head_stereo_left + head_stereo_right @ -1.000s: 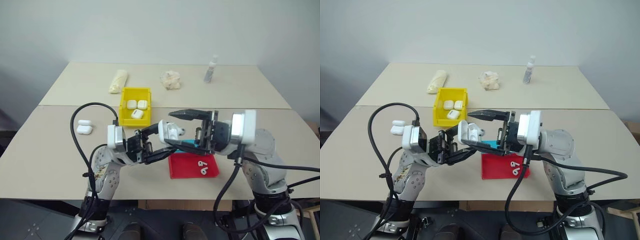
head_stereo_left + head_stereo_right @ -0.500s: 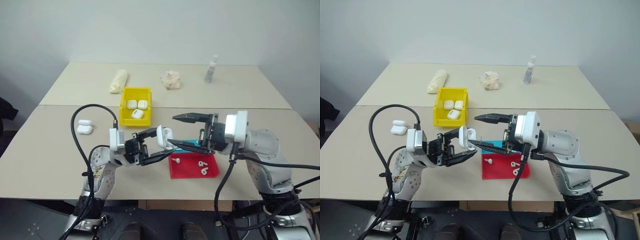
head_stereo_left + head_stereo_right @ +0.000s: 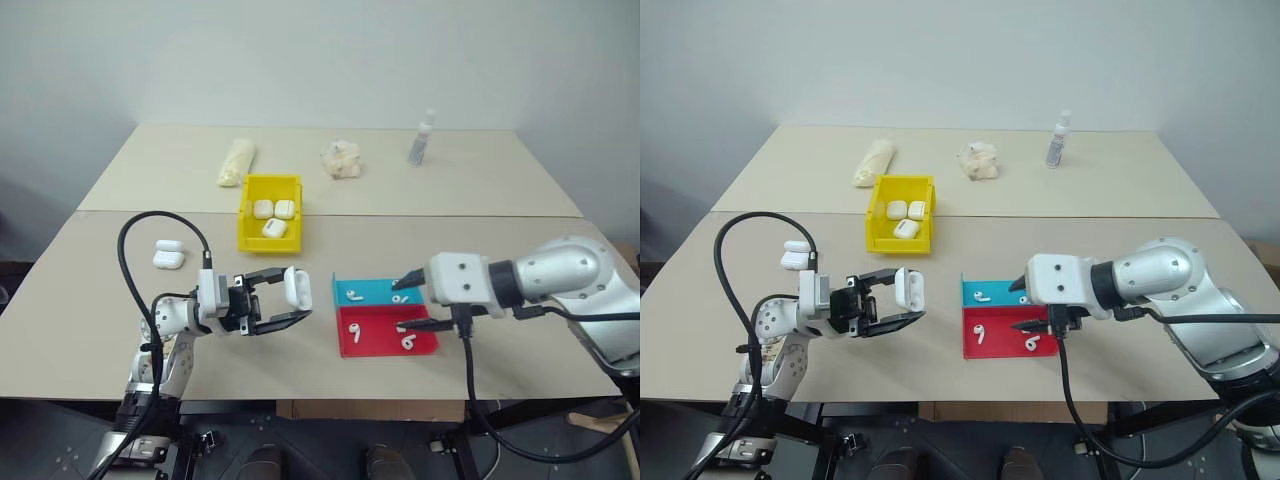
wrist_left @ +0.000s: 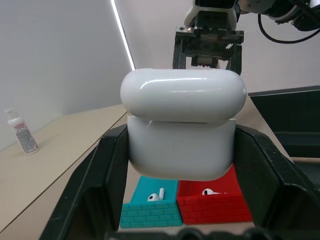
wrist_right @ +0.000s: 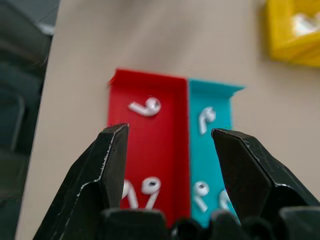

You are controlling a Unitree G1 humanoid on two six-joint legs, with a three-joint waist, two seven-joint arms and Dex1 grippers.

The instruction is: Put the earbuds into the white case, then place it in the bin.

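Note:
My left gripper (image 3: pixel 290 302) is shut on the white case (image 3: pixel 297 286), holding it upright above the table, left of the tray; close up, the case (image 4: pixel 182 130) sits between both fingers. My right gripper (image 3: pixel 408 301) hangs open, tilted down over the right part of the red-and-blue tray (image 3: pixel 372 338). Between its spread fingers (image 5: pixel 107 160) lie earbuds (image 5: pixel 145 106) in the red half and earbuds (image 5: pixel 205 116) in the blue half. The yellow bin (image 3: pixel 250 195) stands further back on the left, with three white cases inside.
One more white case lies at the table's left. On the far table stand a small bottle (image 3: pixel 422 138), a crumpled pale lump (image 3: pixel 341 160) and a cream-coloured roll (image 3: pixel 237 162). A black cable loops by the left arm.
The two grippers have drawn apart and sunk. The left one carried the case to the left; the right one swung to the right and tipped down over the tray.

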